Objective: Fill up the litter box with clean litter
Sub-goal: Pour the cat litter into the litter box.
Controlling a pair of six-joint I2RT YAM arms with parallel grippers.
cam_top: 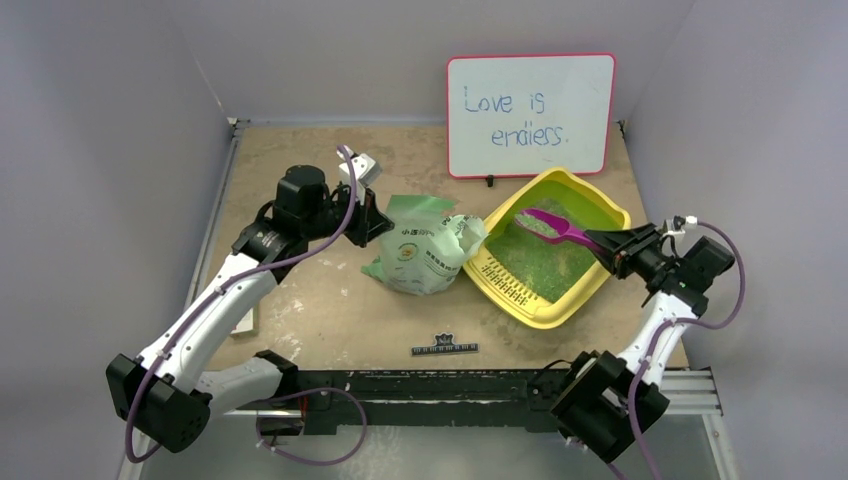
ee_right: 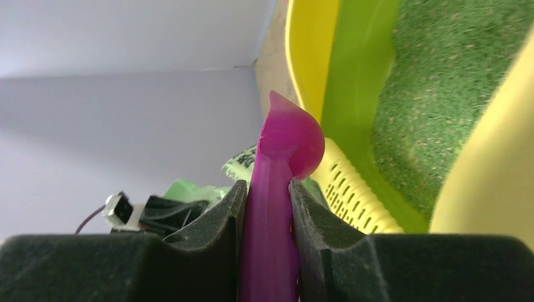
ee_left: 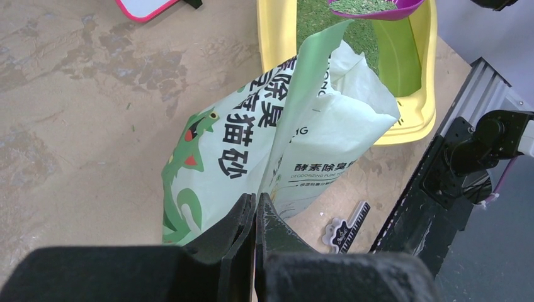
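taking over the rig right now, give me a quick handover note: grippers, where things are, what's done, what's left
Left gripper: shut, pinching the edge of the bag, which sits on the table just left of the litter box.
Right gripper: shut on the handle of the scoop, held over the litter box.
Done: a layer of litter already covers the floor of the box.
In progress: the scoop bowl carries a load of litter, not yet tipped out.
Left: tip that load into the box, then likely add more from the bag if the layer looks thin, and spread it evenly.
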